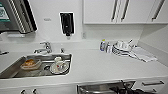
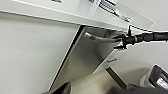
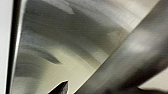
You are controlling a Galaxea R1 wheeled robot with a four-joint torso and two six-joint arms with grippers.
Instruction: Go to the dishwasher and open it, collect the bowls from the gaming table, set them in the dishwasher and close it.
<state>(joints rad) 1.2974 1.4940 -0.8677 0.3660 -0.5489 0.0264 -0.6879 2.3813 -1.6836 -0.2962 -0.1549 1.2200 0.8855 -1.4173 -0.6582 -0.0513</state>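
Note:
The dishwasher (image 1: 100, 88) sits under the white counter, its stainless-steel front at the lower edge of the head view. In the left wrist view its door (image 2: 85, 62) stands tilted out from the cabinet, ajar at the top. My right gripper (image 2: 119, 42) reaches in along a dark arm and holds the bar handle (image 2: 100, 39) at the door's top edge. It also shows dark against the panel's upper right (image 1: 122, 89). The right wrist view has the brushed steel panel (image 3: 62, 50) very close. The bowls and the gaming table are out of view.
A steel sink (image 1: 15, 67) holds dirty dishes and a food container, with a tap (image 1: 45, 47) behind it. Stacked plates and cups (image 1: 122, 48), bottles (image 1: 103, 45) and a cloth (image 1: 145, 56) lie on the counter. White cabinets (image 1: 120, 11) hang above, and a white cabinet front (image 2: 30, 50) stands beside the door.

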